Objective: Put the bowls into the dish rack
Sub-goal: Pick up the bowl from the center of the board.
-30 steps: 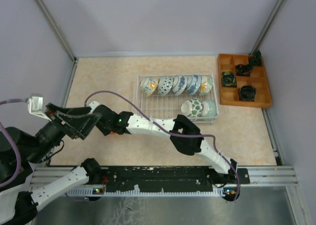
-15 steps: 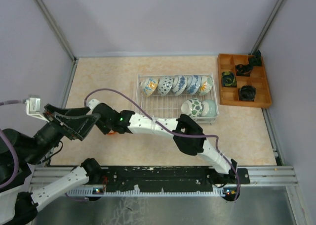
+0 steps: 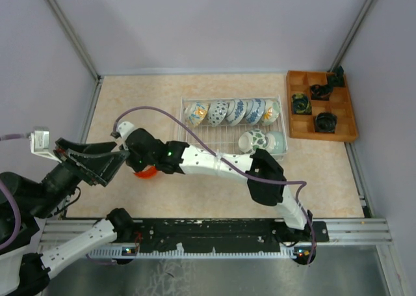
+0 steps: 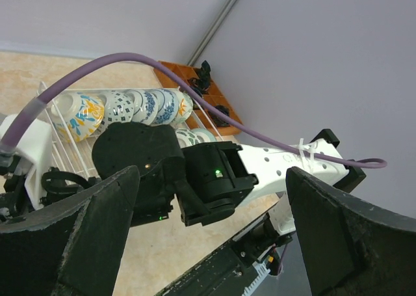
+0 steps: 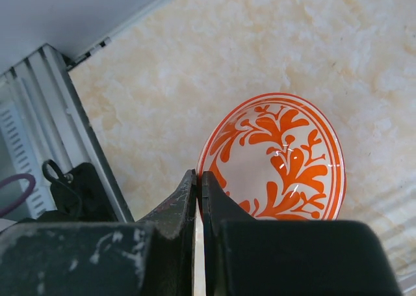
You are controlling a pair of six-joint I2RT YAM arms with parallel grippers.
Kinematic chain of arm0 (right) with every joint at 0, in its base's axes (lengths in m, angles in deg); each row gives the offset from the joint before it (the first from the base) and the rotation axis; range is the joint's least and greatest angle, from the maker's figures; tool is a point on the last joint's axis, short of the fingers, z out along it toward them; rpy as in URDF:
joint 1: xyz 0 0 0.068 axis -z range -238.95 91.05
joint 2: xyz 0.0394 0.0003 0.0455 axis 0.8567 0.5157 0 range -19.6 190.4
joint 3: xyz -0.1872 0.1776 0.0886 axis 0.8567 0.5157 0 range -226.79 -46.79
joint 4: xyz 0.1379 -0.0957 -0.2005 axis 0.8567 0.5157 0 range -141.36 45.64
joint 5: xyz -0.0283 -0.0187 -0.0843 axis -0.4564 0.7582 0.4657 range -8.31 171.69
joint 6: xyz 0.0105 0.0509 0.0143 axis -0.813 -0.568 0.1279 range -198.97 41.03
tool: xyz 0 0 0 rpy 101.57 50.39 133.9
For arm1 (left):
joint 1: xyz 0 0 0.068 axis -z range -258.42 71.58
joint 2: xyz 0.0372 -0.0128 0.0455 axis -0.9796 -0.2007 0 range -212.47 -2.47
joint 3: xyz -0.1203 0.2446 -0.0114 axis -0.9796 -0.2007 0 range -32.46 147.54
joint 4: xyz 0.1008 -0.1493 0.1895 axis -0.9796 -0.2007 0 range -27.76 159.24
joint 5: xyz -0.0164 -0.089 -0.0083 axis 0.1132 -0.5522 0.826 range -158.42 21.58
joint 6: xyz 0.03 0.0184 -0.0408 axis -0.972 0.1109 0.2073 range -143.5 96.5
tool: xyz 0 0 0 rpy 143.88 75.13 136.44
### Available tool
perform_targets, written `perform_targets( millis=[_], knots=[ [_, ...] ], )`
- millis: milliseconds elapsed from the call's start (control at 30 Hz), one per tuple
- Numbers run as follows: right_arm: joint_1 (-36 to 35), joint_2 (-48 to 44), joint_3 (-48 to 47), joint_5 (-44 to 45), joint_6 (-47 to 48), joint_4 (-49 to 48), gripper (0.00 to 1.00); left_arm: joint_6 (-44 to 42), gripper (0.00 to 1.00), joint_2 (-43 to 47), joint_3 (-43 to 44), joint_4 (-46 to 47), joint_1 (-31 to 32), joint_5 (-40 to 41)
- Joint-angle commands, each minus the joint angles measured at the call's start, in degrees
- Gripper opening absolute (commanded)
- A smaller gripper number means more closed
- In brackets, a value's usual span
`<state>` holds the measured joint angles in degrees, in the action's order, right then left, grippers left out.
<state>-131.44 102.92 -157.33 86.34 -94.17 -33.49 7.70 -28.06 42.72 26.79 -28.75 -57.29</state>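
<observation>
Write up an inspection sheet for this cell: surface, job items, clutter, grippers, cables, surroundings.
Surface: beige speckled tabletop, no spills seen.
Job's things: wire dish rack holds a row of bowls on edge along its far side, two more bowls at its near right corner; orange-patterned bowl outside the rack, left of it.
Clutter: orange wooden tray with black items.
Grippers: left gripper open, empty; right gripper shut on the orange-patterned bowl's rim.
Cables: purple cable arches over the right arm.
Surroundings: pale walls, metal rail at the near edge.
</observation>
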Motion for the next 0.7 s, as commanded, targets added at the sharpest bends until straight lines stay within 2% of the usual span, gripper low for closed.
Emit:
perform_targets(
  millis=[0, 300, 467, 667],
  knots=[
    [-0.1, -5.4, -3.2, -1.2, -0.6, -6.7, 0.00, -0.6, 1.00, 0.8, -0.1, 0.4, -0.2, 0.8],
    [0.6, -14.3, 3.1, -1.0, -2.2, -9.1, 0.00, -0.9, 1.00, 0.5, 0.3, 0.7, -0.3, 1.1],
    [2.8, -25.2, 12.8, 0.4, -4.4, -10.1, 0.00, -1.6, 1.00, -1.1, 0.1, 1.8, -0.2, 0.5],
    [9.3, -41.7, 27.4, -0.2, -10.7, -11.1, 0.00, -2.0, 1.00, -3.6, -1.1, 3.8, -0.3, -0.6]
  ],
)
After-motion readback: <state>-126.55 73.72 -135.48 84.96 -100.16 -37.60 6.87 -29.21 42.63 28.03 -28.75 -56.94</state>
